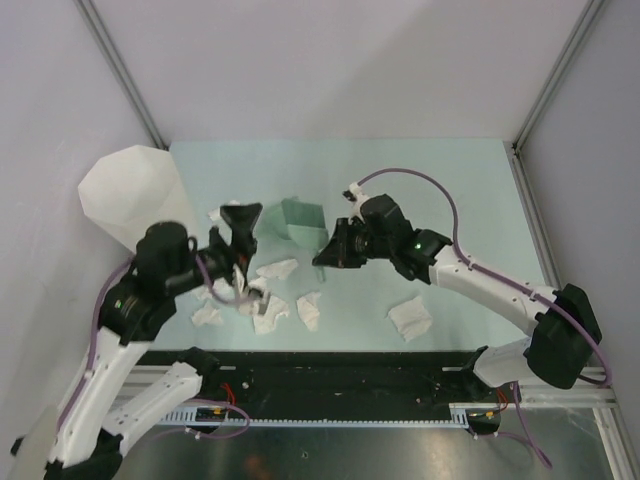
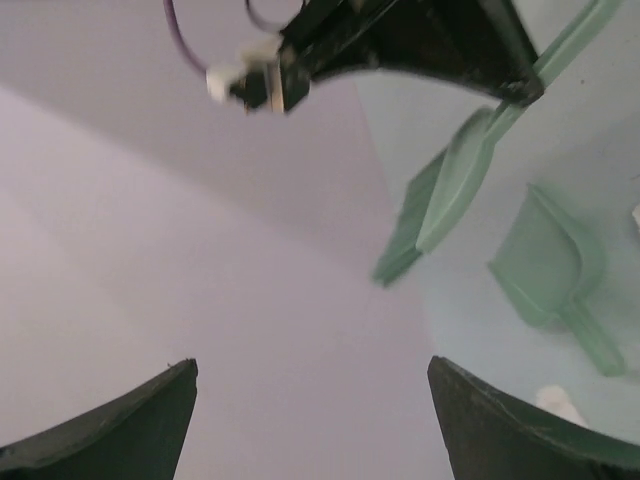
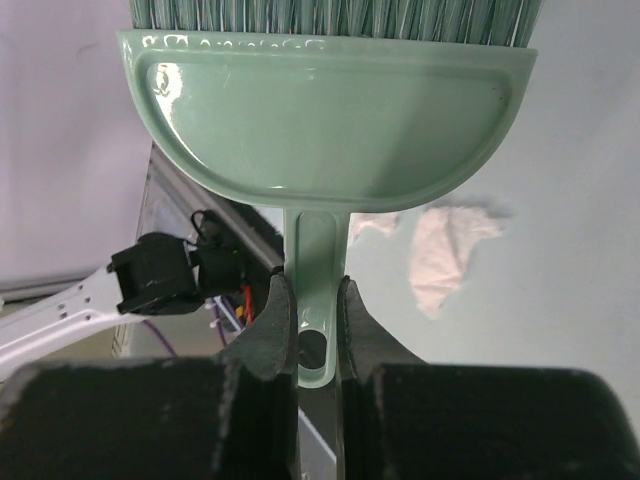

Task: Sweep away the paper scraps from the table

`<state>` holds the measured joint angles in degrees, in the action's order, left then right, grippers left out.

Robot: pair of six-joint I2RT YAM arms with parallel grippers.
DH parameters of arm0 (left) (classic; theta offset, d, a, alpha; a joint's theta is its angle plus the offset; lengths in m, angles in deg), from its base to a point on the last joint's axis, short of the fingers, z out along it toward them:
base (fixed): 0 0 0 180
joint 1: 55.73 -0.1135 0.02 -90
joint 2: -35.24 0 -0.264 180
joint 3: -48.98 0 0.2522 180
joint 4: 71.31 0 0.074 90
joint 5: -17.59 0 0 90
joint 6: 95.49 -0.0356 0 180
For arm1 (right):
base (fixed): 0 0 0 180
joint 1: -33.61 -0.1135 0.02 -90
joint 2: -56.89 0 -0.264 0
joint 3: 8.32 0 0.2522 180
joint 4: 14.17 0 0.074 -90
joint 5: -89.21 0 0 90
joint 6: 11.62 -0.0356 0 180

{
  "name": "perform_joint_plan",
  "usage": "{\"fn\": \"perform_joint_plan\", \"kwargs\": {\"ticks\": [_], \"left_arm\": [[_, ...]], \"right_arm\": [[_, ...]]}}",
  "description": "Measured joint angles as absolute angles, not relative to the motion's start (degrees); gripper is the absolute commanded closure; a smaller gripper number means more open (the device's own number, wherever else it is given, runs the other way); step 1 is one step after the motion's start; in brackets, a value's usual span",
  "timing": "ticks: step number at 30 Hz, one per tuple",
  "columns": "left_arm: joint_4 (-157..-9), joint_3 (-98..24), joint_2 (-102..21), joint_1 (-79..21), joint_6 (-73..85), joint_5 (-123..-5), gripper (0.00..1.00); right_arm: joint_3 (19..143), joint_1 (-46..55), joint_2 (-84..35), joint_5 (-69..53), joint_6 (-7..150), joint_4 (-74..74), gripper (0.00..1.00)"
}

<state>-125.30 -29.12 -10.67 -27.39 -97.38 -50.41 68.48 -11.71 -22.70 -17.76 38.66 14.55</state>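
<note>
Several paper scraps [image 1: 270, 312] lie on the table [image 1: 450, 200], most of them clustered in its near-left part, between the two grippers and the front edge. One wad [image 1: 410, 318] sits apart to the right, beneath the right forearm, and a small piece [image 1: 215, 215] lies just beside the left gripper [image 1: 240, 222]. The right gripper [image 3: 310, 300] is closed narrowly on the handle of a pale green brush [image 3: 320, 120], with both fingers [image 3: 270, 330] pressed against the handle's sides. The brush's half-round head stands ahead of the gripper, its bristles pointing away from the wrist camera. Whether the bristles touch the table cannot be determined. Two scraps are visible on the surface below the brush head, to the right of the handle. The left gripper stands wide apart and holds nothing, its two dark fingertips [image 2: 150, 420] framing only bare wall. A green dustpan [image 2: 550, 265] lies on the table in the left wrist view, near the brush and apart from it. A tall translucent white bin [image 1: 125, 190] stands at the table's far-left corner, behind the left arm.
</note>
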Motion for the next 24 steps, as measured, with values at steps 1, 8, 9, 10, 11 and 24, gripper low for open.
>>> {"fn": "perform_joint_plan", "kwargs": {"ticks": [1,8,9,10,11,24], "left_arm": [[-125.5,-27.0,-7.5,-27.3,-101.0,-49.3,0.00],[-126.2,-19.8,-4.5,-26.7,-112.0,-47.7,0.00],[-126.2,-18.9,-4.9,-26.3,-112.6,-47.8,0.00],[-126.3,-18.4,-5.2,-26.1,-113.0,-47.8,0.00],[-126.3,-17.9,-5.6,-25.6,-113.4,-48.1,0.00],[-126.4,-17.0,-7.3,-17.1,-116.1,-56.2,0.96]], "right_arm": [[68.5,-12.8,-22.7,-17.8,38.0,14.1,1.00],[68.6,-17.9,-22.7,-17.6,36.5,12.9,1.00],[68.6,-18.5,-22.7,-17.3,36.4,12.8,1.00],[68.6,-19.1,-22.7,-17.1,36.3,12.7,1.00],[68.6,-19.6,-22.7,-17.1,36.3,12.6,1.00],[71.3,-24.1,-22.7,-17.1,36.0,11.0,1.00]]}}
